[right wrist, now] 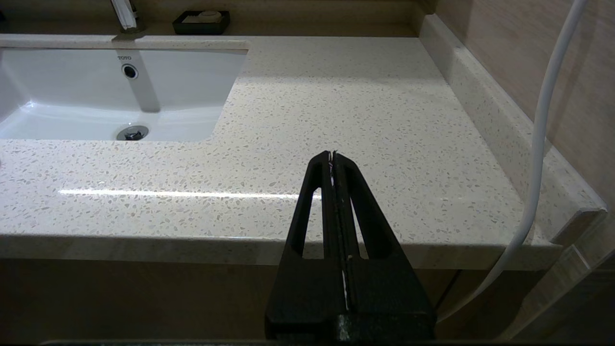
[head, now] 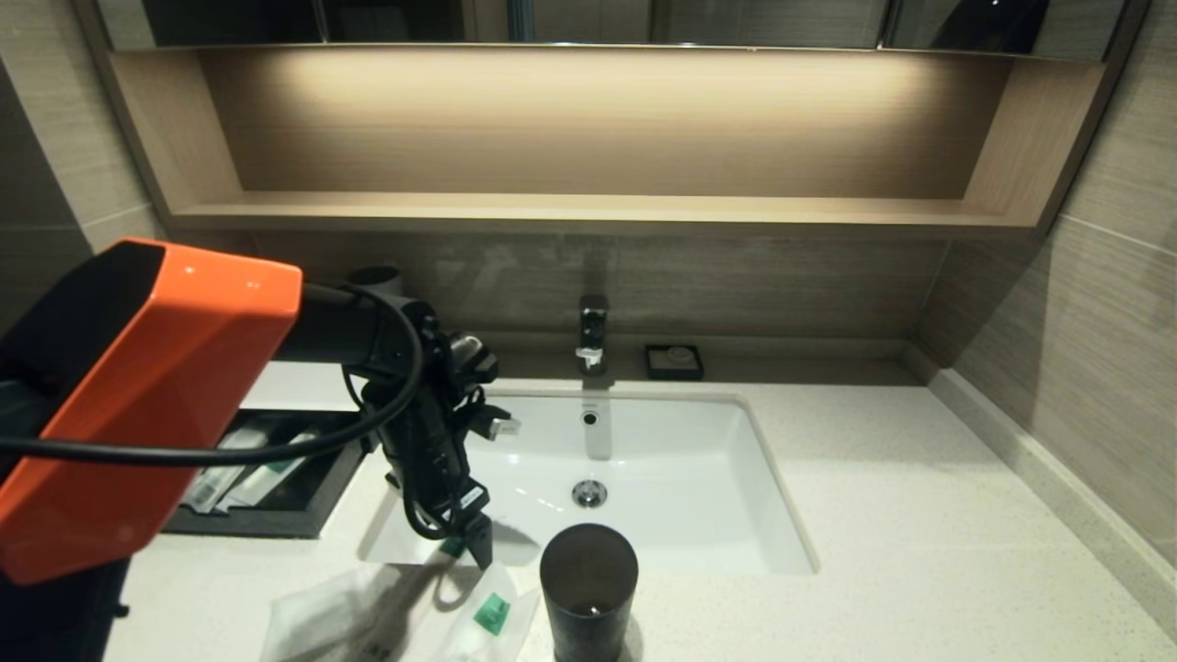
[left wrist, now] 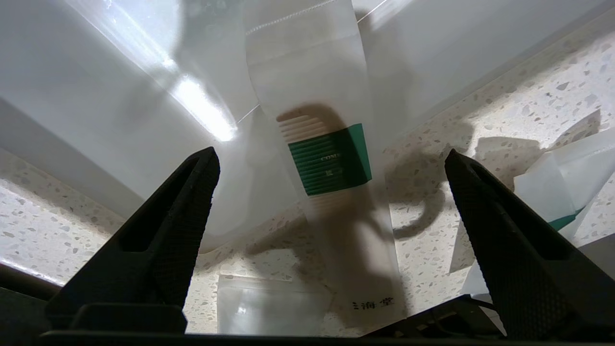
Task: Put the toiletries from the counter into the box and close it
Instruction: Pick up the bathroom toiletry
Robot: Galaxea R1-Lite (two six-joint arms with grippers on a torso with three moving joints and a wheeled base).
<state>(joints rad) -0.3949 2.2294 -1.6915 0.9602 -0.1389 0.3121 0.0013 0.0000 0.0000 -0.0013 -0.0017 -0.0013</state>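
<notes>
I hold the left gripper (left wrist: 331,163) spread wide above the comb packet (left wrist: 331,163), which lies half over the basin (head: 699,515) edge on the bench (head: 919,552). A clumsy pinch could nudge it into the basin. The right gripper (right wrist: 334,156) idles, pressed together, off the bench front.

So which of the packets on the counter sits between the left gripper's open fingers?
The long thin comb packet with the green label, overhanging the basin edge. The squarish packet and the crumpled ones lie outside the left gripper.
</notes>
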